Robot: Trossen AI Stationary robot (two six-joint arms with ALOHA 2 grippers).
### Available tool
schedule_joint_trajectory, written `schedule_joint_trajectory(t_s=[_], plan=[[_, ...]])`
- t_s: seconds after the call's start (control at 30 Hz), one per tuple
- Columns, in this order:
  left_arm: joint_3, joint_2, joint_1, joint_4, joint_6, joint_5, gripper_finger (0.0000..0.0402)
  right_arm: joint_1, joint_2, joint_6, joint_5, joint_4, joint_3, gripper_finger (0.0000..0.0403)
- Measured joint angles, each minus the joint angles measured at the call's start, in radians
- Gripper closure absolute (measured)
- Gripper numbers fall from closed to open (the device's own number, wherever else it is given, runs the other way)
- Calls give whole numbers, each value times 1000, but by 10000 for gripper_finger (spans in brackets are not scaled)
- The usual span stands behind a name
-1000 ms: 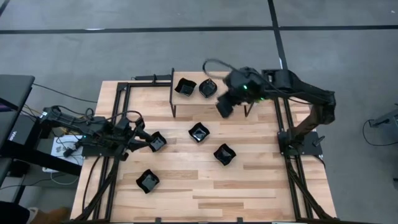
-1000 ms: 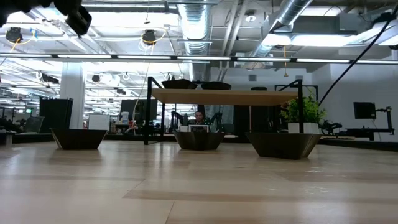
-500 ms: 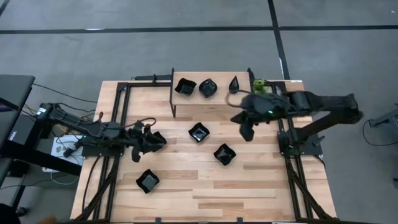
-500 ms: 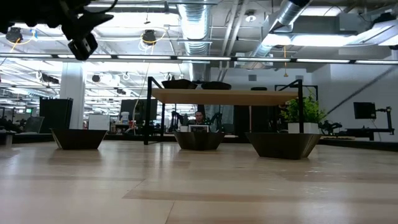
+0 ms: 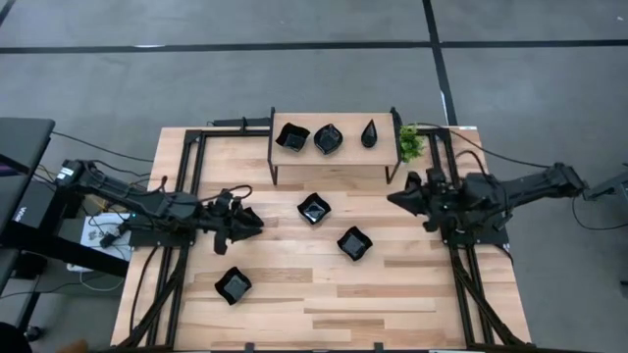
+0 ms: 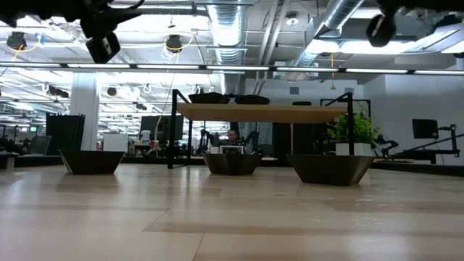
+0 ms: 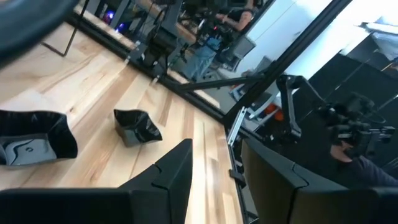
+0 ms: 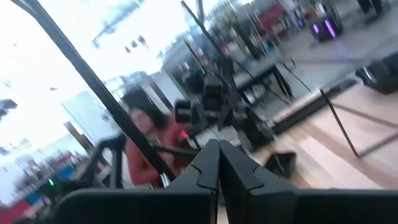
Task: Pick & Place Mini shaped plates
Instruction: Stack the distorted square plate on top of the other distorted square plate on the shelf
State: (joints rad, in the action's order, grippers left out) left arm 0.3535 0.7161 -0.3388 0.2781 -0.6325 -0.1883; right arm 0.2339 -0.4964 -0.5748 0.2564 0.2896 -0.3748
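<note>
Three mini shaped plates (image 5: 292,136) (image 5: 328,138) (image 5: 369,133), glossy black, sit on the small wooden shelf (image 5: 334,157) at the table's far side. More lie on the table: one in the middle (image 5: 314,208), one right of it (image 5: 353,242), one near the front left (image 5: 234,285). My left gripper (image 5: 257,222) hovers open, high over the table's left part, pointing level; nothing is between its fingers (image 7: 216,149). In the low view it (image 6: 101,43) hangs above a plate (image 6: 90,161). My right gripper (image 5: 392,199) is shut and empty, up by the right frame.
A small green plant (image 5: 409,143) stands at the shelf's right end. Black frame rails (image 5: 186,196) (image 5: 446,226) run along both sides of the table. Bare wood lies along the front (image 5: 373,304). A person in red (image 8: 149,146) shows beyond the table.
My right gripper has drawn back from the shelf toward the table's right edge, sinking and tipping up to near level. Where it stood, a third plate now shows on the shelf's right end. My left gripper has moved a little toward the right, over the plate beside it, and rolled.
</note>
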Motion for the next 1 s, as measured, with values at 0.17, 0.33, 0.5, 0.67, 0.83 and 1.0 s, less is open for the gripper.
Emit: schedule_joint_trajectory(t_s=[0.17, 0.33, 0.5, 0.67, 0.83, 1.0], plan=[[85, 87, 0, -68, -9, -2, 261, 16, 54, 89, 6, 215, 129, 403], [187, 158, 0, -300, -84, -21, 261, 24, 103, 256, 4, 382, 201, 403], [250, 182, 0, -529, -175, -74, 261, 19, 161, 295, 4, 398, 217, 403], [257, 175, 22, -704, -262, -128, 261, 19, 172, 297, 6, 329, 217, 403], [257, 175, 112, -886, -333, -91, 271, 19, 167, 296, 7, 271, 218, 403], [257, 175, 210, -974, -275, -48, 285, 19, 167, 296, 7, 264, 218, 403]])
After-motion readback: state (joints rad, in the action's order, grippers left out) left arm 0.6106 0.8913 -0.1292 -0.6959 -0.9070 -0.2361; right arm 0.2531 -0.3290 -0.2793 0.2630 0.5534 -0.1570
